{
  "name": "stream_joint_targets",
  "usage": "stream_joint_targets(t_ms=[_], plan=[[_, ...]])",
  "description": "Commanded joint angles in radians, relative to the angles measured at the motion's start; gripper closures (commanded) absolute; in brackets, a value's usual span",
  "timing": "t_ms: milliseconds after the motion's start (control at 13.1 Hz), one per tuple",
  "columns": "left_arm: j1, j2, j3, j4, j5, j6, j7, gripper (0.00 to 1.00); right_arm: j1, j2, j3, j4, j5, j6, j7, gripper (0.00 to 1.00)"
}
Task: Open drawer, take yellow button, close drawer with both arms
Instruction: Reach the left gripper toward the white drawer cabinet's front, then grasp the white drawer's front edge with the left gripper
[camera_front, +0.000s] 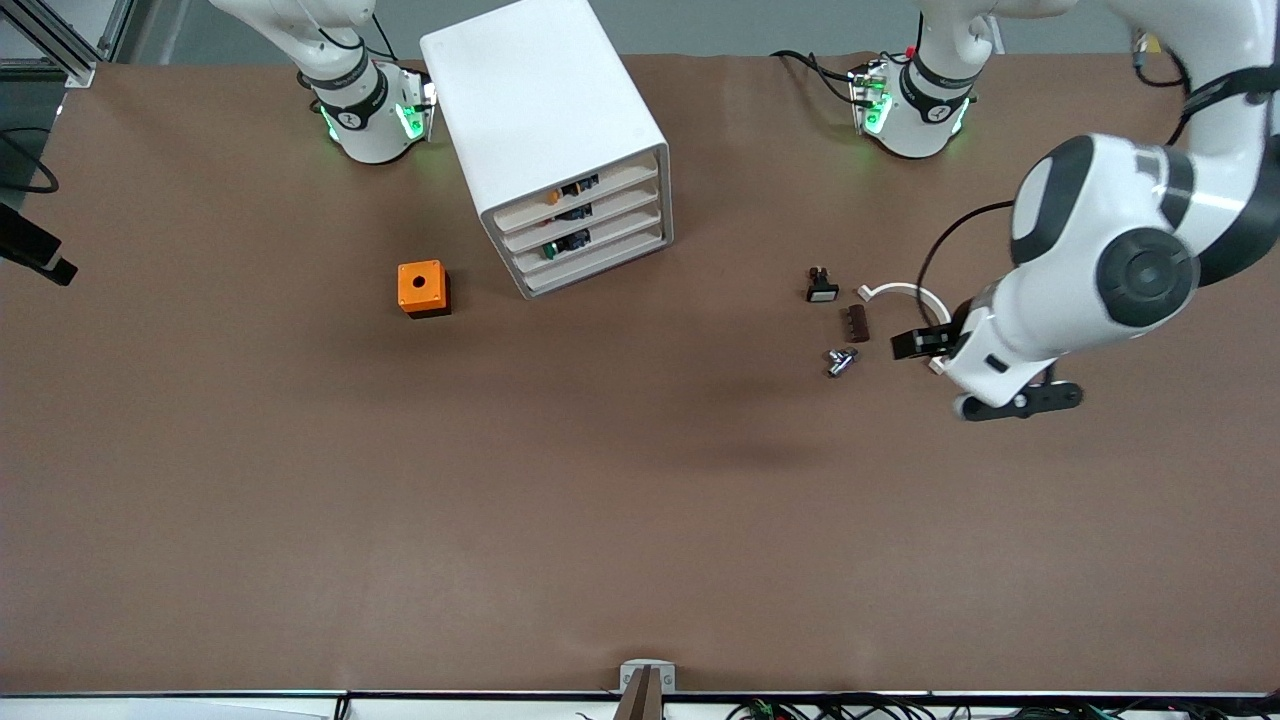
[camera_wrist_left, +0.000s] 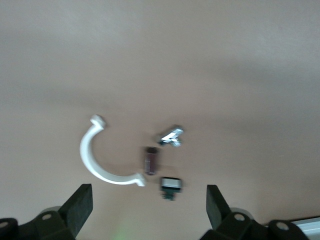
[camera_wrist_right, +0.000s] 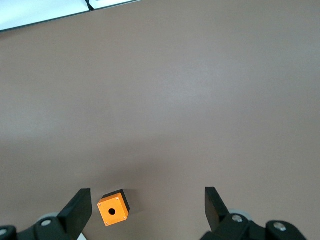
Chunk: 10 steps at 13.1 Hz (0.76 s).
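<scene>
The white cabinet (camera_front: 545, 110) stands between the two arm bases. Its top drawer (camera_front: 590, 193) is shut, as are the two below it. A small orange cap, the button (camera_front: 553, 197), shows over the top drawer's front lip. My left gripper (camera_front: 925, 345) is open and empty, up over the table toward the left arm's end, beside a group of small parts. In the left wrist view the left gripper (camera_wrist_left: 147, 192) has its fingers wide apart. My right gripper (camera_wrist_right: 146, 197) is open and empty, high over the orange square box (camera_wrist_right: 113, 208); it is partly out of the front view.
The orange box with a hole (camera_front: 422, 288) sits nearer the front camera than the cabinet, toward the right arm's end. A black button with a white cap (camera_front: 821, 287), a brown piece (camera_front: 857, 322), a metal part (camera_front: 840, 360) and a white curved clip (camera_front: 905, 292) lie together.
</scene>
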Motion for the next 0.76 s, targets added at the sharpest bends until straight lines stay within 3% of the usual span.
stream_joint_targets(t_ms=[0, 687], plan=[[-0.03, 0.102, 0.0, 0.036, -0.062, 0.018, -0.107, 0.0, -0.002, -0.001, 0.0, -0.004, 0.0, -0.018, 0.003, 0.0], [-0.26, 0.323, -0.002, 0.169, -0.239, 0.023, -0.624, 0.0, 0.05, 0.01, 0.003, -0.019, 0.001, -0.035, 0.273, 0.0]])
